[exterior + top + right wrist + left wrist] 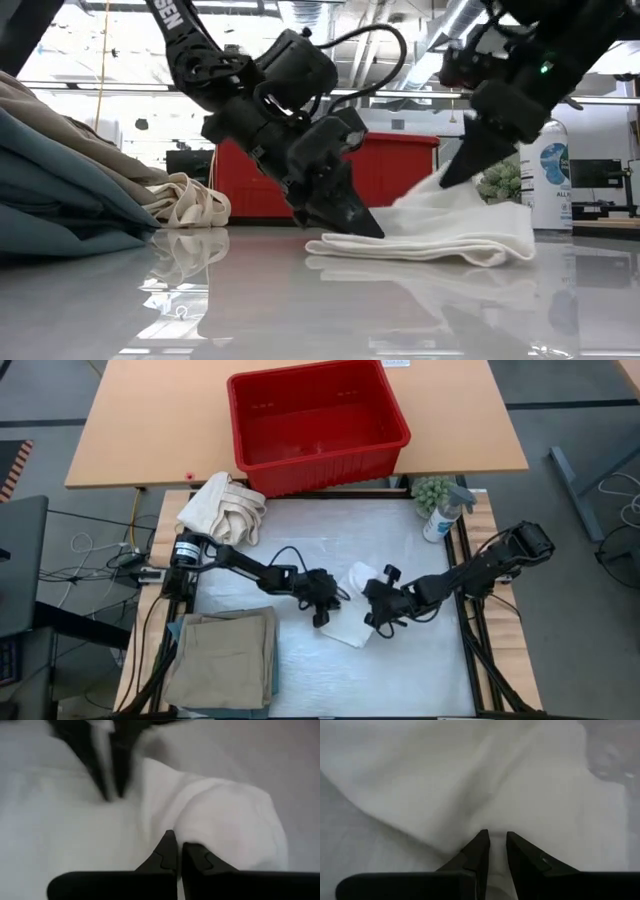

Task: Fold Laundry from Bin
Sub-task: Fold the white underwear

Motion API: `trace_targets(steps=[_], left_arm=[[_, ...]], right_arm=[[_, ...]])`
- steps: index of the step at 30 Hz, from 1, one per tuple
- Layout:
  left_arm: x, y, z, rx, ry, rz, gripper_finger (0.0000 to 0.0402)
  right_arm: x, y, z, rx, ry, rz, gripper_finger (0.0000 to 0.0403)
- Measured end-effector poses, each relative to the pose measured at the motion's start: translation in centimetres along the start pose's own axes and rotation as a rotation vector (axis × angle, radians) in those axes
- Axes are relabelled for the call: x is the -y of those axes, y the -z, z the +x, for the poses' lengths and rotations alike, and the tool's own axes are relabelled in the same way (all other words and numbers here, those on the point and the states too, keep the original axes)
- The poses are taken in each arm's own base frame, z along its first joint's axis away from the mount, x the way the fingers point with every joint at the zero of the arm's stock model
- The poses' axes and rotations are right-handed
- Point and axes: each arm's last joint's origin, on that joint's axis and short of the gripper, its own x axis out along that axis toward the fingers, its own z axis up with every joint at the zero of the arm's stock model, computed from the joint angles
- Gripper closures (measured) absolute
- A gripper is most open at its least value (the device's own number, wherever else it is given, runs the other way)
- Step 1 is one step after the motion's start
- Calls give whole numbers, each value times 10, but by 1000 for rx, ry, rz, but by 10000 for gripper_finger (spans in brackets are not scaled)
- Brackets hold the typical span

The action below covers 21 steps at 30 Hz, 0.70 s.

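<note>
Mid-worktop, our left tool (322, 607) is part open at the small white cloth's (356, 622) left edge, our right tool (381, 613) is clamped on its right side; cloth is lifted on the right, the right tool higher than the left.

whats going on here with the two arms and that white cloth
Both arms are folding a small white cloth mid-table. The left gripper is part open low at its left edge; the right gripper is shut on the right side. Folded tan trousers lie at front left, and the red bin looks empty.
</note>
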Motion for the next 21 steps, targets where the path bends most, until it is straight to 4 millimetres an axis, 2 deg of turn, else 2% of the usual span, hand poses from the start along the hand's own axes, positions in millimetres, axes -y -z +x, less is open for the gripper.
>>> trace_targets(steps=[5, 11, 15, 19, 21], left_arm=[[-7, -5, -7, -43, 165, -71, 338], [-4, -33, -34, 95, 128, -285, 339], [21, -49, -50, 263, 16, -387, 356], [52, -46, -49, 339, 52, -372, 391], [65, -41, -48, 316, 51, -360, 398]], right_arm=[[14, 4, 5, -74, 80, 101, 378], [19, 3, 8, -88, 100, 130, 378], [19, 3, 8, -89, 105, 182, 378], [19, 3, 8, -89, 107, 205, 378], [19, 3, 8, -89, 106, 205, 378]])
